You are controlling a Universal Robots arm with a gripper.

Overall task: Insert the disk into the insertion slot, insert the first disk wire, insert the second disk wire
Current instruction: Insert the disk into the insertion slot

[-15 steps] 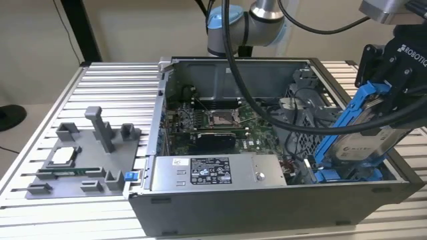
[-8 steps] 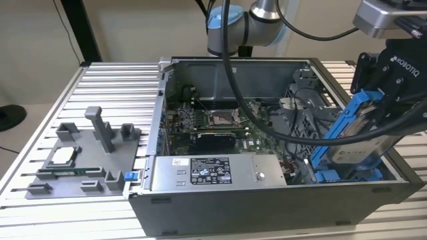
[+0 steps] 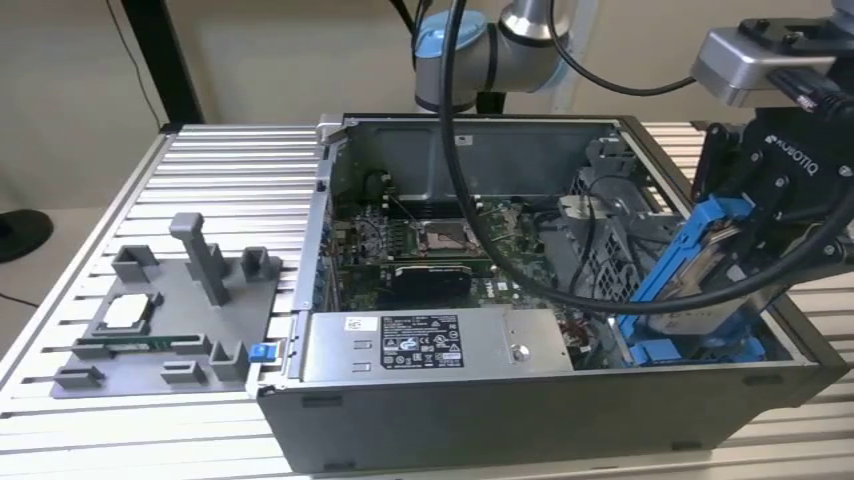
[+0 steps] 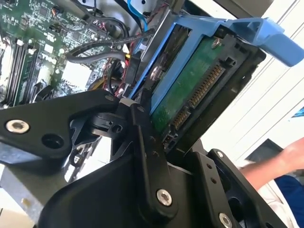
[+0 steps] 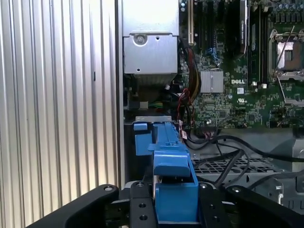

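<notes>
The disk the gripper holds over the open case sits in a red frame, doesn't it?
Not red: the exterior view shows the frame is blue. The gripper does hold the disk over the open case.

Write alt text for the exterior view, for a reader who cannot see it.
A gripper holds the disk, in its blue frame, tilted over the insertion slot at the exterior view's right end of an open computer case. A silver power-supply box sits at the case's near side; a grey parts fixture lies on the slatted table.
</notes>
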